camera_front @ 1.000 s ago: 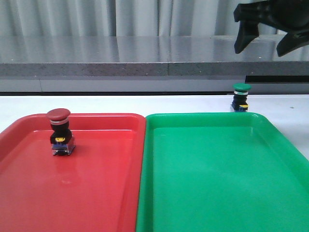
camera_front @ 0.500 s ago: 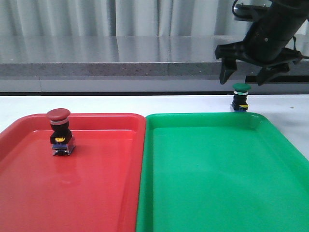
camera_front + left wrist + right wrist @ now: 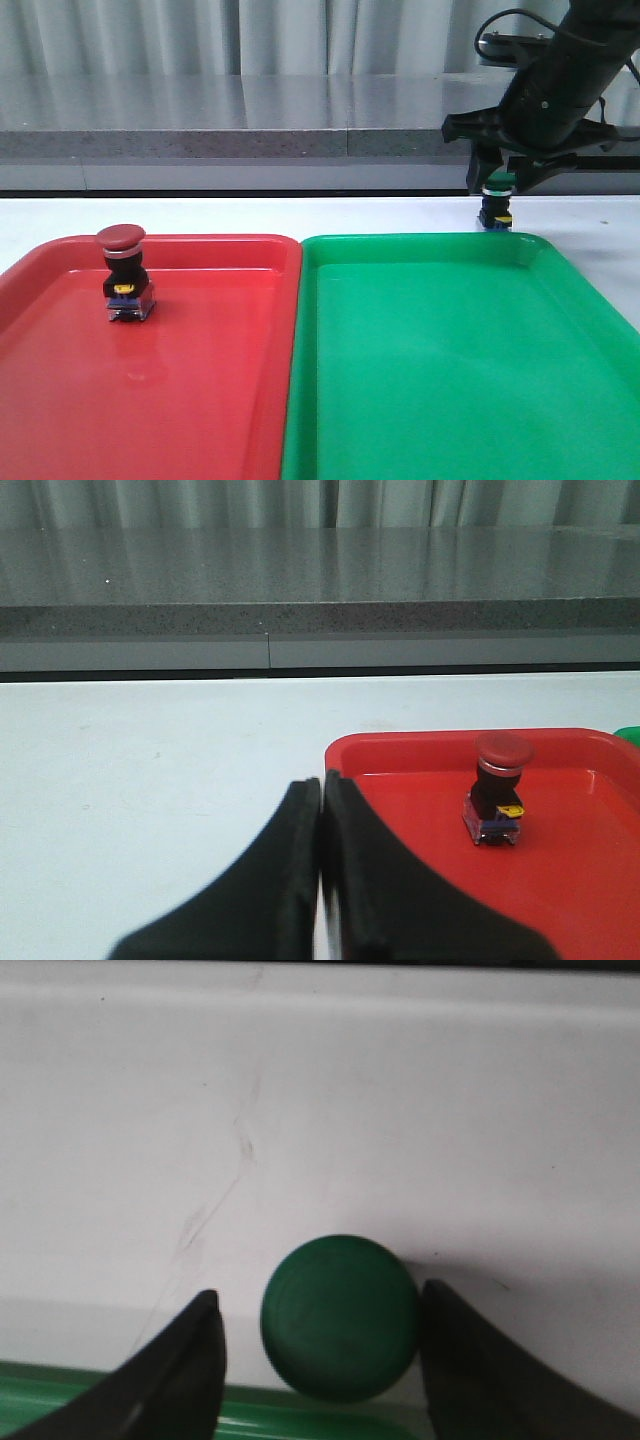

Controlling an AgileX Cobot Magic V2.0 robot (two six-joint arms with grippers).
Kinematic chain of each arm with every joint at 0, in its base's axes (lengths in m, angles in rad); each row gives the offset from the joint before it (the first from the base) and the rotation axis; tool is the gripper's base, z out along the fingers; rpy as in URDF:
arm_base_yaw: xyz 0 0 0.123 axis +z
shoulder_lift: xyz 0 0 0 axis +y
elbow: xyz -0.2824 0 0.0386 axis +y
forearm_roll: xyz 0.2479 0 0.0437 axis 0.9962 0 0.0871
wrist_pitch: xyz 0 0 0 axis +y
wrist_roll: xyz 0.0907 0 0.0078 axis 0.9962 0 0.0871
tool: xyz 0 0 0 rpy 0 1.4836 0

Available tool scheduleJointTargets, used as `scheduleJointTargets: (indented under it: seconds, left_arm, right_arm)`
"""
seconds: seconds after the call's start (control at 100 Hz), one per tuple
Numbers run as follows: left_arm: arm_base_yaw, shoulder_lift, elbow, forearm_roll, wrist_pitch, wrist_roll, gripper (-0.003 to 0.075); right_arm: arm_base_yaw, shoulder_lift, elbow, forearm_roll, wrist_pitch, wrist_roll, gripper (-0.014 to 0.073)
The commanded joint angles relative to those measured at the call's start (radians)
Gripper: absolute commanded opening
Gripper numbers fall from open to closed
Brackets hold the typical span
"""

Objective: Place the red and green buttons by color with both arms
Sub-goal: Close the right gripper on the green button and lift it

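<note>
Judging progress, we find the red button [image 3: 124, 272] done in the red tray [image 3: 200, 400]; the green button [image 3: 497, 208], on the bench at the green tray's [image 3: 450, 380] 1 o'clock, remains between the right claw's [image 3: 497, 178] spread jaws, the left claw [image 3: 322, 810] together.

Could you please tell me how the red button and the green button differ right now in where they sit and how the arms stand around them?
The red button stands inside the red tray; the green button stands on the white table, just beyond the green tray.

The right gripper straddles the green button with open jaws; the left gripper, jaws shut, is off the red button.

Both stand upright.
</note>
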Motion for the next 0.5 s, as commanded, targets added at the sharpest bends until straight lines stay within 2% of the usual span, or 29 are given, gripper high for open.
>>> scheduleJointTargets:
  seconds: [0.0,0.25,0.49]
  left_arm:
    - [0.003,-0.03,0.026,0.0,-0.084,-0.004,-0.0019]
    - [0.003,-0.03,0.026,0.0,-0.084,-0.004,-0.0019]
    - [0.003,-0.03,0.026,0.0,-0.084,-0.004,-0.0019]
  right_arm:
    - [-0.004,-0.057,-0.035,-0.01,-0.061,-0.012,0.0328]
    - [-0.004,-0.059,-0.035,-0.01,-0.065,-0.012,0.0317]
    - [-0.001,-0.121,-0.035,-0.009,-0.006,-0.012,0.0317]
